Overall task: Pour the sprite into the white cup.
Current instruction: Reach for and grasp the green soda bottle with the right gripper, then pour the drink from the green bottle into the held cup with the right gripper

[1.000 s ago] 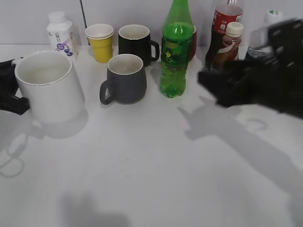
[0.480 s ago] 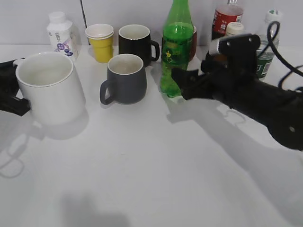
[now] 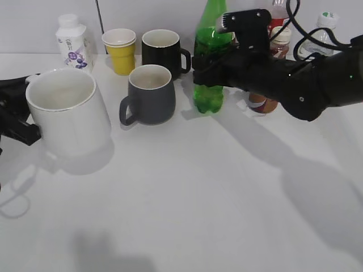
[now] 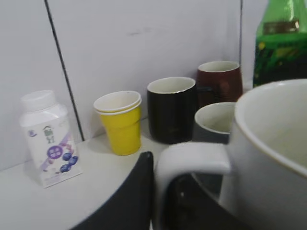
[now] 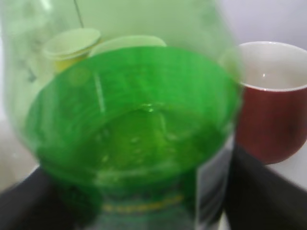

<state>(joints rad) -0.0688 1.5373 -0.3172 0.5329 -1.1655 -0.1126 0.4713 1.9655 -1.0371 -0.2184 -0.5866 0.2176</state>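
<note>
The sprite [image 3: 209, 97], a tall green bottle, stands at the back middle of the table. My right gripper [image 3: 204, 71] is closed round its labelled middle, a finger on each side. In the right wrist view the sprite [image 5: 134, 120] fills the frame, with the right gripper's [image 5: 139, 206] dark fingers at its lower left and right. The white cup [image 3: 71, 122] is at the left, tilted slightly. My left gripper [image 3: 22, 122] is shut on its handle. In the left wrist view the left gripper [image 4: 160, 201] clamps the white cup's [image 4: 268, 143] handle, and the sprite [image 4: 280, 52] shows behind.
A dark grey mug [image 3: 150, 93] stands between the white cup and the sprite. Behind are a black mug [image 3: 161, 51], a yellow paper cup [image 3: 121, 52] and a small white milk bottle [image 3: 74, 42]. A dark red mug [image 5: 273, 100] and brown bottles [image 3: 266, 105] stand behind my right arm.
My right arm has swung in from the right edge and closed round the sprite. The white cup has shifted a little to the right and tilted in my left gripper.
</note>
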